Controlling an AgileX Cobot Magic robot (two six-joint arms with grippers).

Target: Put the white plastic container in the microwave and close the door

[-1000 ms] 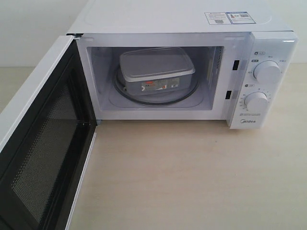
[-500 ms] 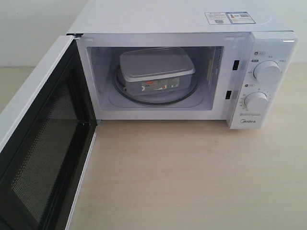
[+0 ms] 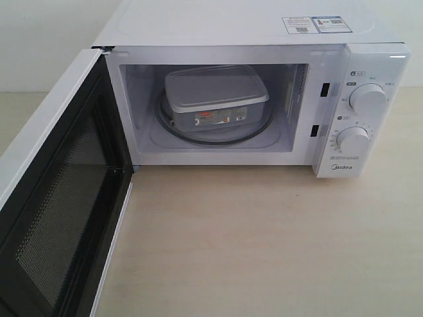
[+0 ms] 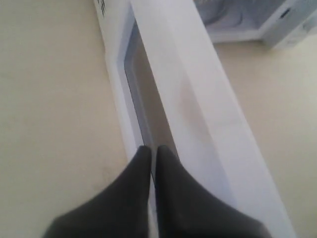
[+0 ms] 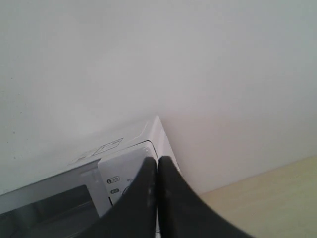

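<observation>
1. The white container [image 3: 215, 99] is sitting inside the microwave [image 3: 231, 23], on the glass turntable [image 3: 259, 131]. Its long side is running across the opening and its label is facing out.
2. The door [image 3: 59, 198] is standing wide open, swinging out on the left side of the exterior view. Its black inner face is showing, and its long edge is running from the hinge towards the camera.
3. The left gripper [image 4: 152, 152] is looking like the nearer one. In its wrist view the tips are sitting right at the outer side of the door, whose white length is stretching away from them towards the oven cavity. I am judging that the closing push turns on this: the gripper is lying outside the door, so the door has to go away from it, towards the oven front.
4. The left gripper's jaws are pressing together with nothing between them. Whether the tips are touching the door or hanging just off it is not clear.
5. The right gripper [image 5: 157, 162] is also closed tight and empty. It is pointing past the microwave's upper corner at the wall, well apart from the door.
6. Neither gripper is appearing in the exterior view.
</observation>
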